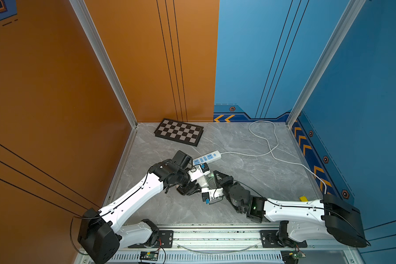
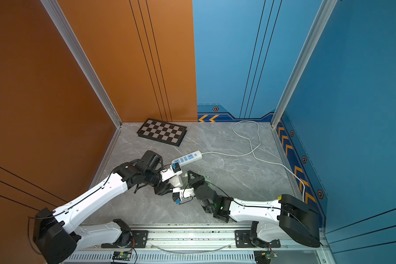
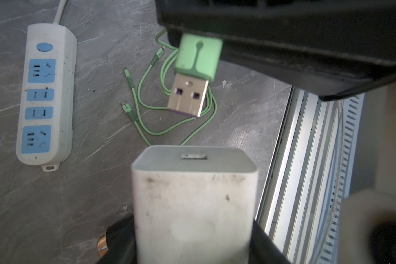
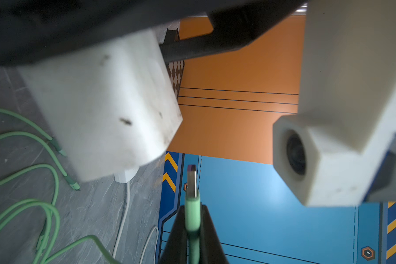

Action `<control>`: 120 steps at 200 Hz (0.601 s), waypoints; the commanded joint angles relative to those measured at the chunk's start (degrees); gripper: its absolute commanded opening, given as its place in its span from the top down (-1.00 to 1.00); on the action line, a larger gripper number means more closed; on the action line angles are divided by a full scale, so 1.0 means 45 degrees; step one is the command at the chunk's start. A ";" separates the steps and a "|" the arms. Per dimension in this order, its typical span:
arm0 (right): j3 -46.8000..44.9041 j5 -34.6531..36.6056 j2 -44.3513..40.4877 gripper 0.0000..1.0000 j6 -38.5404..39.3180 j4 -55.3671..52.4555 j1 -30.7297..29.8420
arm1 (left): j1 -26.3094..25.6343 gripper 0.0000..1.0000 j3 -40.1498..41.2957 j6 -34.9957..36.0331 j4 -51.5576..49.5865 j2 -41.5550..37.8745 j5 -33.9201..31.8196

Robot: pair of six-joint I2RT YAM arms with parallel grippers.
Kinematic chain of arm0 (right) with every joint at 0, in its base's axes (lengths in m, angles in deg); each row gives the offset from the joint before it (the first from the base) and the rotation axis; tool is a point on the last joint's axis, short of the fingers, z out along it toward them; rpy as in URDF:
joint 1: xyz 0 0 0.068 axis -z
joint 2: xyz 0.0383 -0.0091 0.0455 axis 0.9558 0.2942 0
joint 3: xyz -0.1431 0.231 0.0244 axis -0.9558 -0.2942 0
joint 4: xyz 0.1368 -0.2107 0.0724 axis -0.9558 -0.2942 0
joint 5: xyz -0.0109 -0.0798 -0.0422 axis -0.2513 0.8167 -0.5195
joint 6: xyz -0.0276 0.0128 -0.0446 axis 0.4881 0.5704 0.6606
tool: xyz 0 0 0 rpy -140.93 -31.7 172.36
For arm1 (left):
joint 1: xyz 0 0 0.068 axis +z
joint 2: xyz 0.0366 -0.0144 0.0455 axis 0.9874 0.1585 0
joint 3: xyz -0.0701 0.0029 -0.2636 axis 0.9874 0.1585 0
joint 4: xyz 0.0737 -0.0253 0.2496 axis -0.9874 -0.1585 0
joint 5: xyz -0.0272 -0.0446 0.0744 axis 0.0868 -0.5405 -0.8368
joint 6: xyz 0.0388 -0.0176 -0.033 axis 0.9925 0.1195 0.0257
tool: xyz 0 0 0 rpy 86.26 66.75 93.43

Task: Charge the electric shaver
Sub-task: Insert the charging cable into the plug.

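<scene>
While left fingers (image 3: 264, 249) clamp the charger (image 3: 192, 201), right fingers (image 4: 174, 237) pinch the plug (image 4: 192, 212).

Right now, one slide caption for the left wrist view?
Green USB plug facing the white square charger block, not inserted.

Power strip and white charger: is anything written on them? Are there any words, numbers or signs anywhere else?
No words, brands or numbers can be read in any view.
power strip: only blue socket panels and a blue button, no print.
charger block: only dark smudges, no label.
green USB plug: a moulded line with a dot, no letters.
Blue wall: orange chevron arrows.
hexagon badge: its tiny white mark is too small to read.
</scene>
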 commanded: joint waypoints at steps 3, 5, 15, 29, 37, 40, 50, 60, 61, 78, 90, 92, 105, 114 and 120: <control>-0.0136 0.0523 -0.0010 1.00 0.0062 0.0305 -0.0083 | -0.0009 1.00 -0.0078 0.0281 0.0081 -0.0383 -0.0030; -0.0136 0.0538 0.0012 1.00 0.0087 0.0314 -0.0084 | -0.0030 1.00 -0.0082 0.0284 0.0072 -0.0382 -0.0072; -0.0155 0.0573 0.0121 1.00 0.0168 0.0359 -0.0117 | -0.0128 1.00 -0.0061 0.0340 0.0070 -0.0443 -0.0307; -0.0213 0.0622 0.0221 1.00 0.0251 0.0466 -0.0136 | -0.0266 1.00 -0.0007 0.0420 0.0050 -0.0577 -0.0630; -0.0204 0.0619 0.0192 1.00 0.0217 0.0327 -0.0128 | -0.0326 1.00 0.0017 0.0485 0.0054 -0.0612 -0.0802; -0.0193 0.0621 0.0184 1.00 0.0203 0.0290 -0.0136 | -0.0340 1.00 0.0015 0.0498 0.0062 -0.0627 -0.0850; -0.0233 0.0622 0.0163 1.00 0.0144 0.0260 -0.0172 | -0.0380 1.00 0.0044 0.0535 0.0058 -0.0668 -0.0956; -0.0242 0.0650 0.0162 1.00 0.0068 0.0039 -0.0193 | -0.0465 1.00 0.0071 0.0610 0.0051 -0.0669 -0.1159; -0.0238 0.0656 0.0162 1.00 0.0072 0.0022 -0.0204 | -0.0479 1.00 0.0072 0.0623 0.0050 -0.0669 -0.1195; -0.0264 0.0661 0.0143 1.00 -0.0092 -0.0136 -0.0258 | -0.0728 1.00 0.0073 0.0806 0.0049 -0.0591 -0.1779; -0.0245 0.0699 0.0173 1.00 -0.0149 -0.0170 -0.0312 | -0.0877 1.00 0.0054 0.0912 0.0056 -0.0552 -0.2079; -0.0266 0.0700 0.0180 1.00 -0.0132 -0.0131 -0.0317 | -0.0887 1.00 0.0063 0.0926 0.0066 -0.0542 -0.2122; -0.0255 0.0839 0.0330 1.00 -0.0011 0.0110 -0.0405 | -0.0969 1.00 0.0085 0.1008 0.0052 -0.0515 -0.2309; -0.0272 0.0921 0.0442 1.00 0.0153 0.0355 -0.0478 | -0.0981 1.00 0.0089 0.1018 0.0055 -0.0464 -0.2293; -0.0273 0.1001 0.0499 1.00 0.0209 0.0507 -0.0540 | -0.0966 1.00 0.0064 0.1024 0.0063 -0.0437 -0.2265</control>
